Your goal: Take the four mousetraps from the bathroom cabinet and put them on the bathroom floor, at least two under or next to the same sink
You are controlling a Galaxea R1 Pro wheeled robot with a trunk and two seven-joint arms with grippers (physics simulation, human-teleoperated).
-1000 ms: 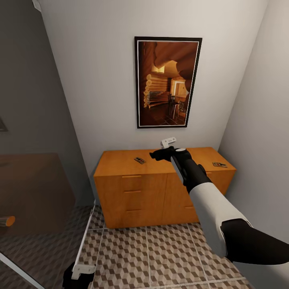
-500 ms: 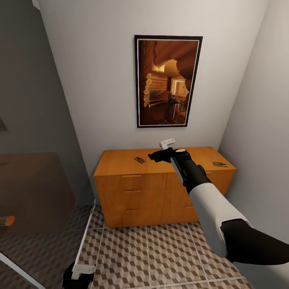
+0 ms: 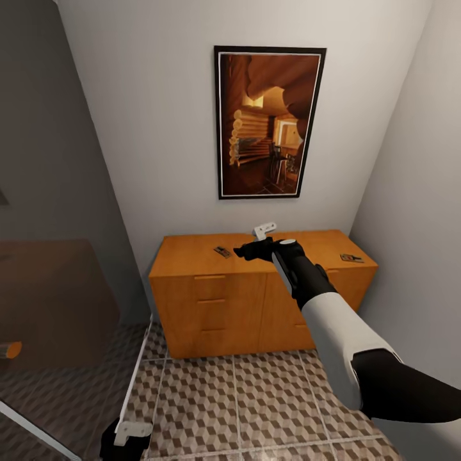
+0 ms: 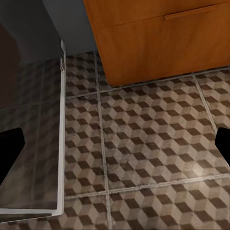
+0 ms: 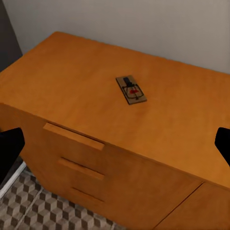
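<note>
Two mousetraps (image 3: 223, 251) lay flat on cabinet (image 3: 211, 301) top, one mid-left, one at right edge. Right gripper (image 3: 251, 246) above top, jaws apart, empty. Risk: low approach could shove flat trap toward back edge.

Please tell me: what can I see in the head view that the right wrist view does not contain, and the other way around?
Head view alone: the framed picture on the wall, a second mousetrap near the cabinet's right end, the right gripper seen from outside above the top, the left gripper low over the floor, and the glass partition.

Right wrist view alone: a close look at the left mousetrap, showing its red spot and dark wire.

Both: the cabinet with its drawer handles, the left mousetrap lying flat on its top, the grey wall, and some bathroom floor.
</note>
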